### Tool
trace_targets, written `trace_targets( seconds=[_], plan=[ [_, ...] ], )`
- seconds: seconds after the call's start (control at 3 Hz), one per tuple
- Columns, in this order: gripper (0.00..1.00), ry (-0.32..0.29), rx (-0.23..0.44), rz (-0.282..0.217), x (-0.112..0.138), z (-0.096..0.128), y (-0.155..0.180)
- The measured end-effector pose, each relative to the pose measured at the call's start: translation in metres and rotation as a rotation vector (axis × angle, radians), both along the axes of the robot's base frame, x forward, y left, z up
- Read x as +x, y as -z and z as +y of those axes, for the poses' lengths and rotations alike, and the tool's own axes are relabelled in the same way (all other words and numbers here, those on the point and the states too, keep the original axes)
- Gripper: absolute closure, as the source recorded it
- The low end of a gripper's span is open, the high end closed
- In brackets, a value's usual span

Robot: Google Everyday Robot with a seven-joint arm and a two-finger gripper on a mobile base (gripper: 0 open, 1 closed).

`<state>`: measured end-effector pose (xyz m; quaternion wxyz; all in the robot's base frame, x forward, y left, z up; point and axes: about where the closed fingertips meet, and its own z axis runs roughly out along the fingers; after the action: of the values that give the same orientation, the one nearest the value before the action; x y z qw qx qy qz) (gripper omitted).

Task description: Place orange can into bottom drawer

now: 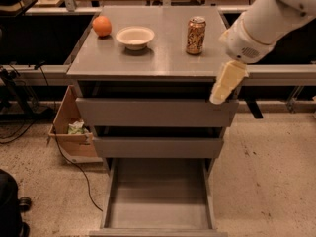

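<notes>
The orange can [196,35] stands upright on the right front part of the grey cabinet top [163,60]. The bottom drawer [158,194] is pulled out toward me, with nothing on its flat grey floor. My gripper [218,97] hangs from the white arm [261,23] at the cabinet's right front corner. It points down and left, in front of and below the can, not touching it. It holds nothing that I can see.
An orange fruit [101,26] and a white bowl [135,36] sit on the left of the cabinet top. The two upper drawers [158,113] stick out slightly. An open cardboard box [69,127] and cables lie left of the cabinet. A dark object [9,206] is at bottom left.
</notes>
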<state>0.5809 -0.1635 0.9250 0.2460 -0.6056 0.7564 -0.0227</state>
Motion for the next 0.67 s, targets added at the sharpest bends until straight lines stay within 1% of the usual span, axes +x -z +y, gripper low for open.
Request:
trace_targets(
  seconds=[0.33,0.67],
  plan=[
    [0.0,0.011,0.06,-0.101,0.0621,0.0182,0.0053],
    [0.0,0.011,0.06,-0.101,0.0622,0.0182,0.0053]
  ],
)
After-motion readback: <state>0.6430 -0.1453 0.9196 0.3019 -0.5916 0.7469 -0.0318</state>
